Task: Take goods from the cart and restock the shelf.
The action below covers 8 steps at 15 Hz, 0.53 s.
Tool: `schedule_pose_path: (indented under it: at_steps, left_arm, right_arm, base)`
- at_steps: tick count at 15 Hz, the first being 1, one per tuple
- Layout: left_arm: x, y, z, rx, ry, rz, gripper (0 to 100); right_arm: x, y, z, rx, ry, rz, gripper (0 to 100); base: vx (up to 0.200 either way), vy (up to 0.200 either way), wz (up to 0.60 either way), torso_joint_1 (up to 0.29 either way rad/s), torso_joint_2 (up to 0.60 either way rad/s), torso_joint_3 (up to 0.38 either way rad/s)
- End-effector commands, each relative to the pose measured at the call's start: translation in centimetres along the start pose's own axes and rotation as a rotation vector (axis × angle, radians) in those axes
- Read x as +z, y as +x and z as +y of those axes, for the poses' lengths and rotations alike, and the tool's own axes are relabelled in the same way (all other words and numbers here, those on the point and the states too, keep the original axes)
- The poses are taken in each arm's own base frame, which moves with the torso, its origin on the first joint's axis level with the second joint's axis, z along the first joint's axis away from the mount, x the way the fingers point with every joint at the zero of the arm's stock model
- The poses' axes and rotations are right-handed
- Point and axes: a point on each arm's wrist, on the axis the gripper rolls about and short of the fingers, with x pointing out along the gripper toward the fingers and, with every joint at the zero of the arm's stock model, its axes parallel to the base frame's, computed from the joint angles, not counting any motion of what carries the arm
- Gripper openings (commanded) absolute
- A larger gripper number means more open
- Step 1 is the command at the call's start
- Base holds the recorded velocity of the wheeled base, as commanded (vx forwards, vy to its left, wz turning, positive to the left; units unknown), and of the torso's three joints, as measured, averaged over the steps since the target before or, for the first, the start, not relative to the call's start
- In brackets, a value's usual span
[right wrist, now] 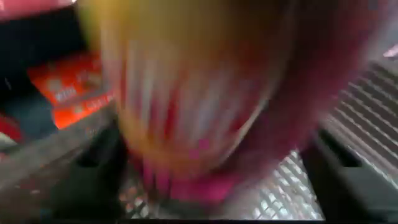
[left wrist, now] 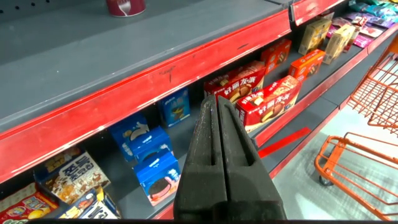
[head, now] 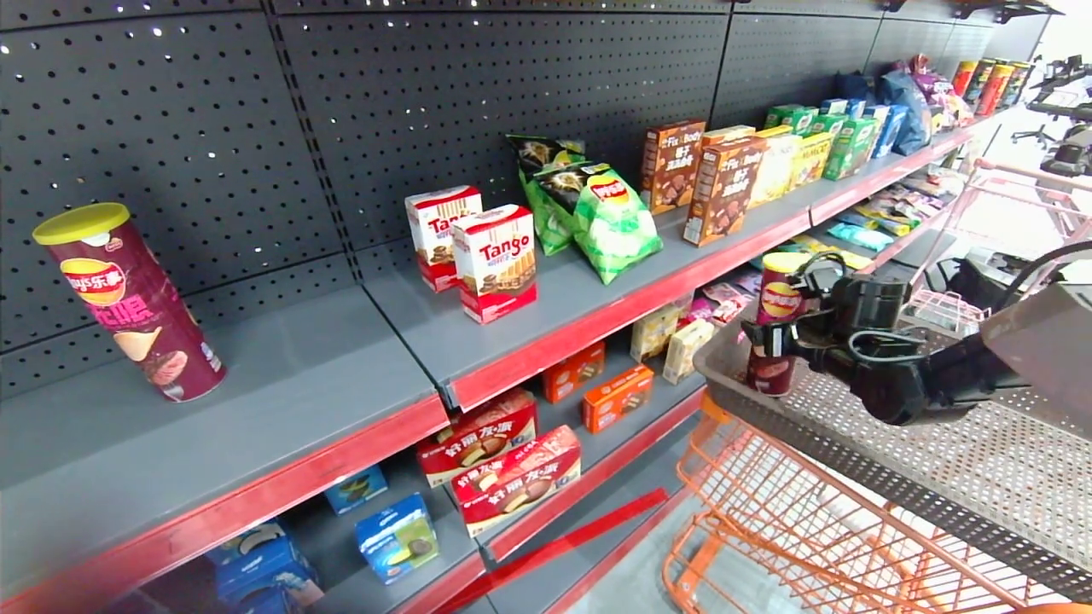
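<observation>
Right tool (head: 769,343): open around and closing on the lower half of an upright chip can (head: 781,298), yellow lid up. The can is at the shelf-side corner of the cart's grey perforated tray (head: 964,460), inside its raised rim. Whether its base touches the tray cannot be told. The right wrist view shows the can (right wrist: 205,106) as a close blur.

Left tool (left wrist: 216,115): fingers together and holding nothing, out in front of the lower shelves.

Shelf (head: 281,384): the left bay of the upper board holds a second chip can (head: 132,303), standing far to the left near the pegboard back. Bare grey board runs from that can to the bay seam and forward to the red front edge (head: 256,503). In the next bay, two wafer boxes (head: 495,260) stand just past the seam, with open board in front of them.

Cart (head: 768,512): the orange wire basket sits below the tray, close to the shelf's lower edges.
</observation>
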Motion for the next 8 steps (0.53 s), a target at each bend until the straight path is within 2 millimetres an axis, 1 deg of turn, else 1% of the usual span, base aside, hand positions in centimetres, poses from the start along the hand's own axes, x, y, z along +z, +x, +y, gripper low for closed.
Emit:
schedule_pose_path:
  at_steps: [1, 2, 3, 4, 6, 8]
  left_arm:
    - [0.0, 0.0, 0.0, 0.0, 0.0, 0.001, 0]
    - [0.0, 0.0, 0.0, 0.0, 0.0, 0.001, 0]
    - [0.0, 0.0, 0.0, 0.0, 0.0, 0.001, 0]
    - [0.0, 0.0, 0.0, 0.0, 0.0, 0.001, 0]
    - [0.0, 0.0, 0.0, 0.0, 0.0, 0.001, 0]
    - [0.0, 0.0, 0.0, 0.0, 0.0, 0.001, 0]
  right_arm:
    - [-4.9, 4.3, 0.7, 0.061, -0.134, 0.069, 0]
    - [-5.0, 4.3, 0.4, 0.055, -0.153, 0.064, 0]
    - [-4.5, 4.1, -0.1, 0.04, -0.15, 0.042, 0]
    - [-2.5, 3.1, -1.2, 0.009, -0.137, -0.029, 0]
    - [-1.0, 2.4, -1.8, -0.014, -0.138, -0.082, 0]
    - [2.9, -0.6, -2.9, -0.057, -0.132, -0.181, 0]
  base:
    - [0.0, 0.0, 0.0, 0.0, 0.0, 0.0]
    - [0.0, 0.0, 0.0, 0.0, 0.0, 0.0]
    - [0.0, 0.0, 0.0, 0.0, 0.0, 0.0]
    - [0.0, 0.0, 0.0, 0.0, 0.0, 0.0]
    - [0.0, 0.0, 0.0, 0.0, 0.0, 0.0]
    - [0.0, 0.0, 0.0, 0.0, 0.0, 0.0]
